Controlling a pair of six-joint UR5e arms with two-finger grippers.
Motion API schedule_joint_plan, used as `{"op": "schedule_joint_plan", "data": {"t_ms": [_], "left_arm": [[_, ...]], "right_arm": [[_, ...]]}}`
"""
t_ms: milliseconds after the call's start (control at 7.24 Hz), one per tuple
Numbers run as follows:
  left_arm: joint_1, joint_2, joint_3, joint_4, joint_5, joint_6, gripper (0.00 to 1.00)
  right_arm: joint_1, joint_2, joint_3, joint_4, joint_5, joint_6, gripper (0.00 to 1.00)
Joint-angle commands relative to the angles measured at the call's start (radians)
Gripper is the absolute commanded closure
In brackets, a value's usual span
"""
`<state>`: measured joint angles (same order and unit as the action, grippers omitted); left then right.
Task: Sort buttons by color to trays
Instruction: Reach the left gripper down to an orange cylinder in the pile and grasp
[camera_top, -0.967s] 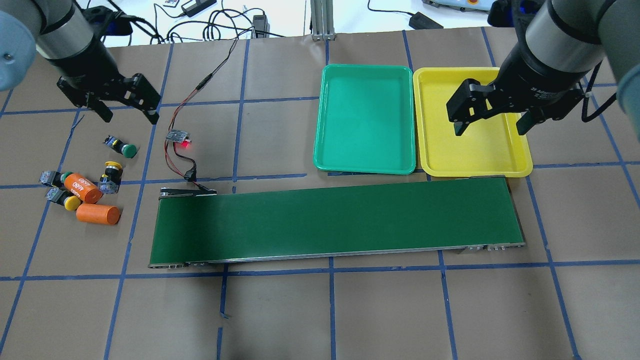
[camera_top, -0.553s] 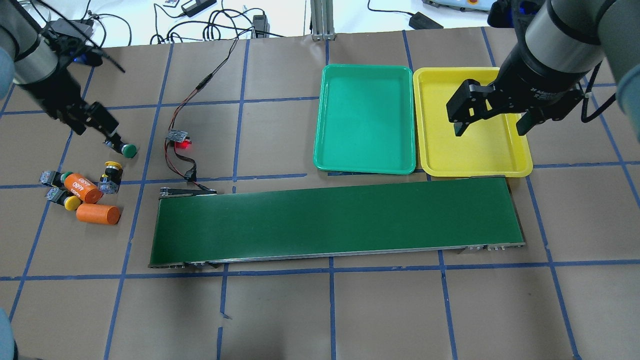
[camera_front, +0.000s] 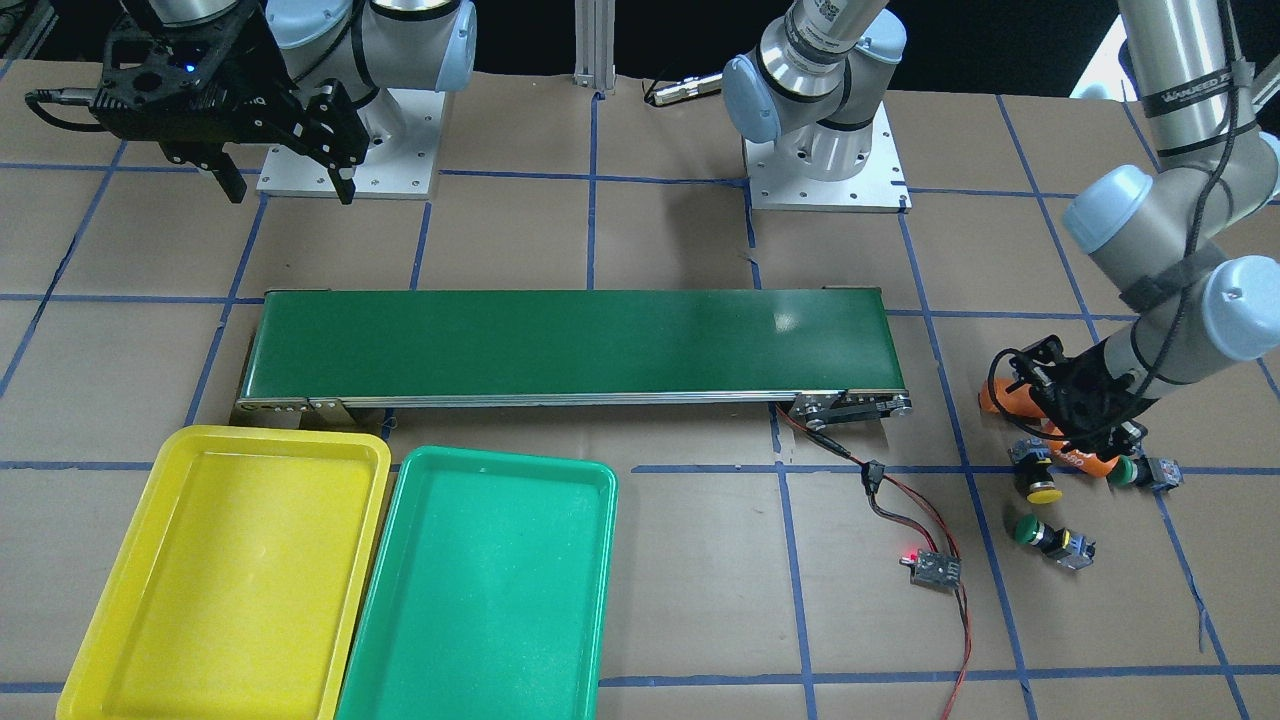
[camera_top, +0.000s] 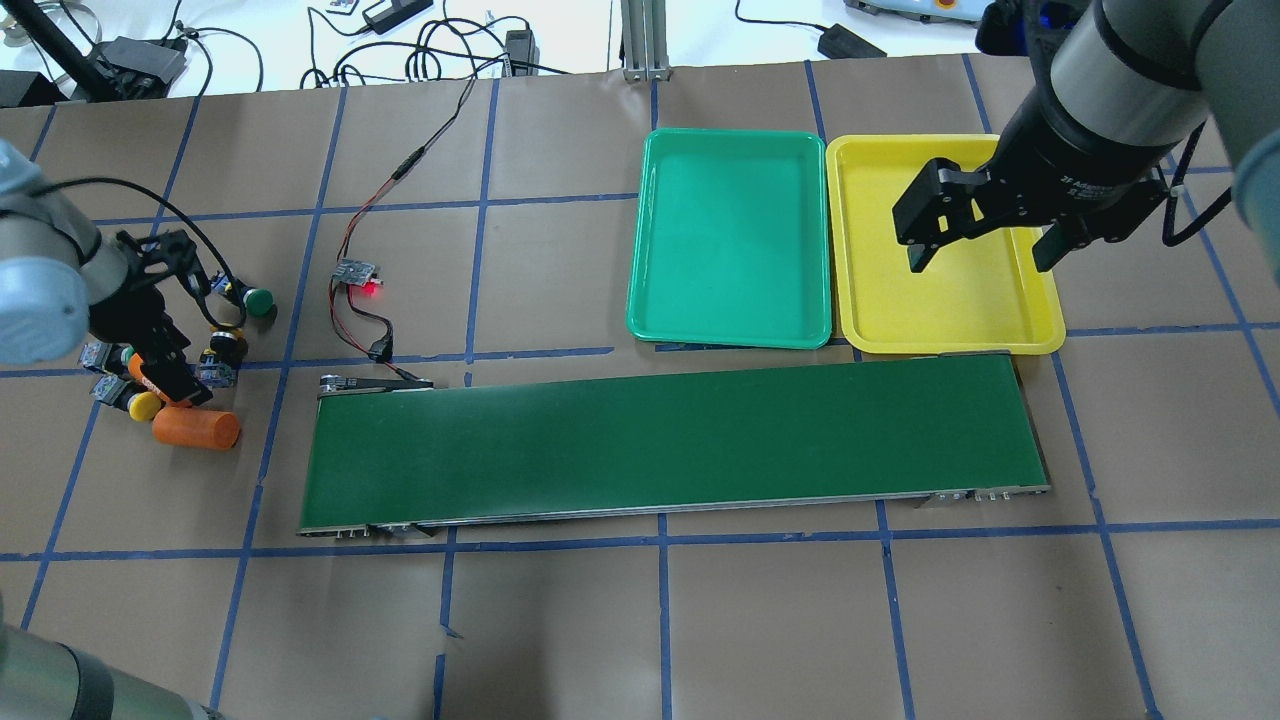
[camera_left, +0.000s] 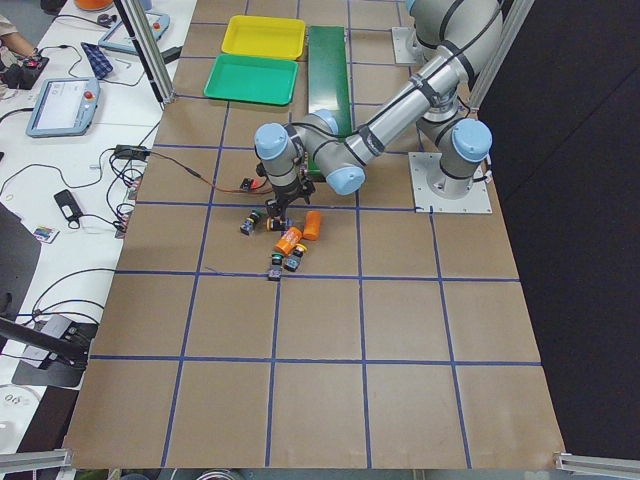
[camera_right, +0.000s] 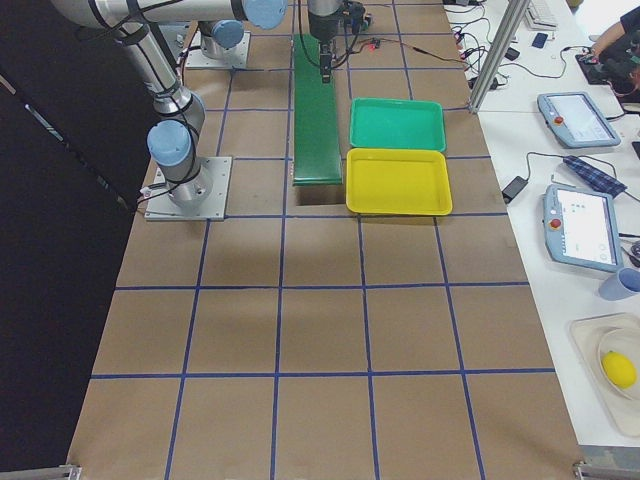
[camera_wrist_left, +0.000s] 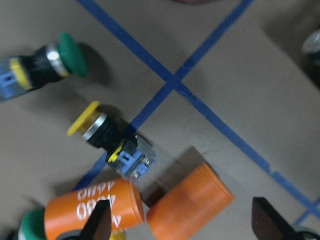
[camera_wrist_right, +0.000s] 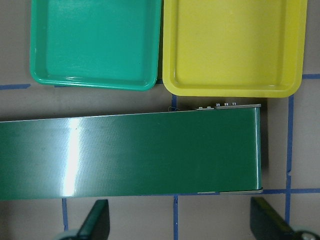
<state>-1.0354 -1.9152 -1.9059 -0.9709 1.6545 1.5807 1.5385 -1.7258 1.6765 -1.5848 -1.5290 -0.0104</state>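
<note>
Several buttons lie at the table's left end. A green-capped button (camera_top: 250, 298) lies apart, a yellow-capped one (camera_top: 225, 345) beside it, and another yellow-capped one (camera_top: 137, 403) and a green one (camera_top: 103, 354) lie further left. My left gripper (camera_top: 165, 330) hangs low over this cluster, open and holding nothing. Its wrist view shows the yellow button (camera_wrist_left: 107, 140), the green button (camera_wrist_left: 45, 65) and my left gripper (camera_wrist_left: 185, 225) open. My right gripper (camera_top: 985, 255) hovers open over the conveyor belt's right end, next to the yellow and green trays (camera_top: 730, 240). Both trays are empty.
Two orange cylinders (camera_top: 195, 428) (camera_wrist_left: 92, 210) marked 4680 lie among the buttons, between the left fingers in the wrist view. A long dark-green conveyor belt (camera_top: 670, 440) runs across the middle. A small circuit board (camera_top: 360, 275) with a red light and wires lies left of centre.
My left arm has swung down and towards the near left, from above the lone green button to low over the button cluster. The right arm has not moved.
</note>
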Motion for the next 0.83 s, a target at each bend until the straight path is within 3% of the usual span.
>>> {"op": "schedule_joint_plan", "data": {"t_ms": [0,691], "left_arm": [[0.011,0.014,-0.146,0.191,0.008,0.202,0.00],[0.018,0.068,-0.139,0.143,0.013,0.202,0.02]], "right_arm": [[0.000,0.000,0.000,0.000,0.001,0.003,0.00],[-0.001,-0.008,0.011,-0.003,-0.002,0.000,0.00]]}}
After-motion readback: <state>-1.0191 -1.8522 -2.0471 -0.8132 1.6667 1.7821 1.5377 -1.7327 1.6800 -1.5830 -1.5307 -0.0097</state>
